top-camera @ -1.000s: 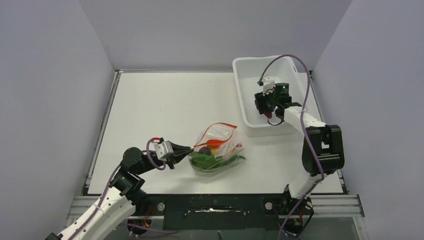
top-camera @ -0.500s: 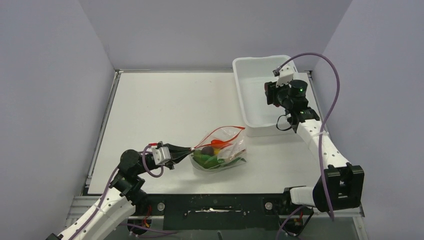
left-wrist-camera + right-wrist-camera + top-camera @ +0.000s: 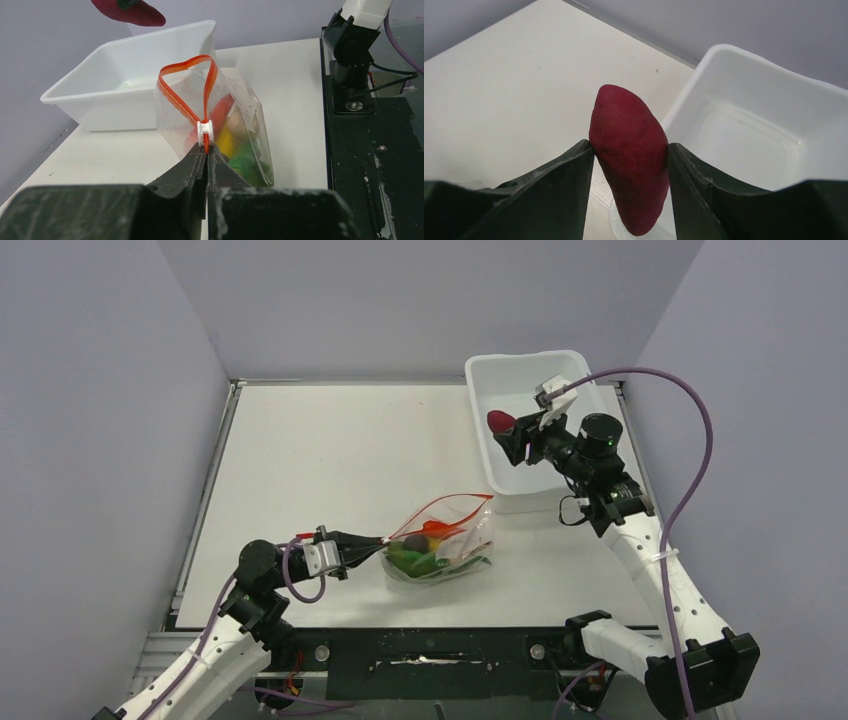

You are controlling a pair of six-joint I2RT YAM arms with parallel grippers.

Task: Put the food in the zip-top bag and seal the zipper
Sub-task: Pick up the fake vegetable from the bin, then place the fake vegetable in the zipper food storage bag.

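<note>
Now the right end effector [image 3: 630, 148], half open, clamps the maroon piece [image 3: 626, 117] across its middle above the tub's [image 3: 530, 502] edge; it looks light, firm and smooth. The left end effector [image 3: 206, 156], fully closed, pinches the zipper [image 3: 172, 97] end of the limp bag [image 3: 472, 540] on the tabletop [image 3: 330, 450]

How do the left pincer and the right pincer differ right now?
The left pincer is pinched fully shut on the thin zipper at a corner of the zip-top bag; the right pincer stands part-spread around a fat maroon food piece. The left one is held well above the table at the bag's top edge; the right one hangs high over the edge of the white tub. Both are dark and each grips something.
</note>
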